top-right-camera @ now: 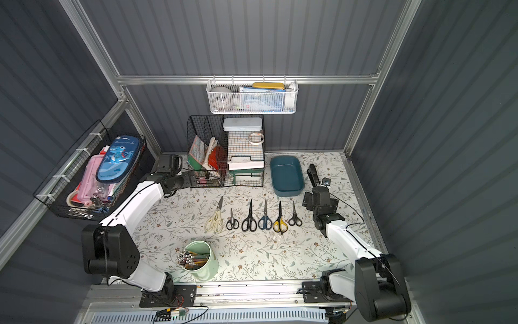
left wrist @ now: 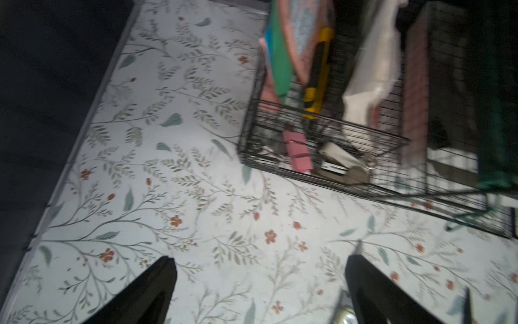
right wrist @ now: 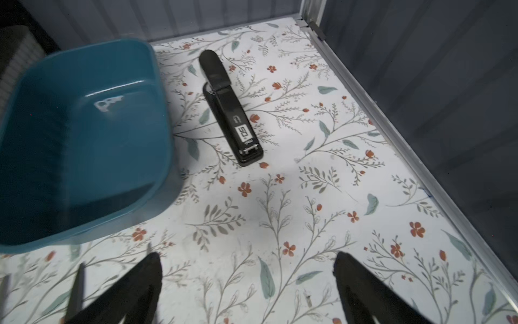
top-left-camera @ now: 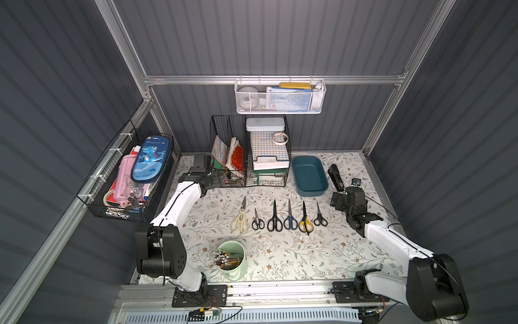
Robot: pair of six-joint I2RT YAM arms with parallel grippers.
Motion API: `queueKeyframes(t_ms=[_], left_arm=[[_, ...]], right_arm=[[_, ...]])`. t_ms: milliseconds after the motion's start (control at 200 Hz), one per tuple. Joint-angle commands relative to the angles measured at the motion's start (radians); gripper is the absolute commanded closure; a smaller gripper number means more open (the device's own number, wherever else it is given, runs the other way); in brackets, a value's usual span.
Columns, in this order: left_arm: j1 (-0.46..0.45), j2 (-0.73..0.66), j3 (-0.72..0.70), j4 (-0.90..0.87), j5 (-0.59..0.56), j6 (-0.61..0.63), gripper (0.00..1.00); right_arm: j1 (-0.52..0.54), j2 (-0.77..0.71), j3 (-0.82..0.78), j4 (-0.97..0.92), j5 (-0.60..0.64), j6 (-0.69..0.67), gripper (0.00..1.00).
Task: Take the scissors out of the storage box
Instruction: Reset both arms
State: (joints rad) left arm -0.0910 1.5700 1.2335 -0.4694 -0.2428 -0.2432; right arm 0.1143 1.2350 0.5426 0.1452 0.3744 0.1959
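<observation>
Presently, nearest the front edge of the bench [top-left-camera: 322, 252], a pale green cup [top-left-camera: 238, 269] of pencils stands upright, clear of the work; beyond it, across the middle of the bench, the scissors [top-left-camera: 274, 223] lie flat in one row of six, all closed, handles toward the front edge and blades toward the far edge, each pair apart from its neighbour, a layout judged deliberate so that no pair overlaps another; from the left side the order is the large cream-handled pair [top-left-camera: 240, 221], a small black pair [top-left-camera: 257, 223], the long black pair [top-left-camera: 275, 209], the dark-blue-handled pair [top-left-camera: 290, 221], the yellow-and-black-handled pair [top-left-camera: 305, 224] and a second small black pair [top-left-camera: 320, 220]; the left gripper [left wrist: 260, 261] hangs over bare bench near the black wire-mesh organiser [top-left-camera: 249, 157], jaws spread wide and empty; the right gripper [right wrist: 248, 255] hangs beyond the right end of the row, jaws likewise spread wide with nothing between them, both judged parked clear of the row; farther on, toward the far right corner, the storage box [top-left-camera: 309, 175] sits between the organiser and a black stapler [top-left-camera: 335, 174], a shallow, glossy, dark teal tub with rounded corners, its interior bare; the task is therefore judged complete; a white mesh basket [top-left-camera: 280, 98] hangs on the far wall.
</observation>
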Motion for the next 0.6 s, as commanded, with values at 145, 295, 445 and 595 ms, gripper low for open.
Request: queueKeyframes(t_ms=[145, 295, 445, 595], left_arm=[[0.034, -0.069, -0.315, 0.401, -0.046, 0.099, 0.01], [0.065, -0.087, -0.479, 0.621, 0.043, 0.16, 0.01], [0.067, -0.086, -0.588, 0.85, 0.131, 0.188, 0.01], [0.068, -0.029, -0.682, 1.094, 0.145, 0.209, 0.01]], right_arm=[[-0.094, 0.101, -0.152, 0.519, -0.098, -0.085, 0.01], [-0.146, 0.222, -0.15, 0.648, -0.22, -0.093, 0.01], [-0.152, 0.343, -0.223, 0.945, -0.31, -0.121, 0.01], [-0.153, 0.277, -0.184, 0.759, -0.296, -0.11, 0.01]])
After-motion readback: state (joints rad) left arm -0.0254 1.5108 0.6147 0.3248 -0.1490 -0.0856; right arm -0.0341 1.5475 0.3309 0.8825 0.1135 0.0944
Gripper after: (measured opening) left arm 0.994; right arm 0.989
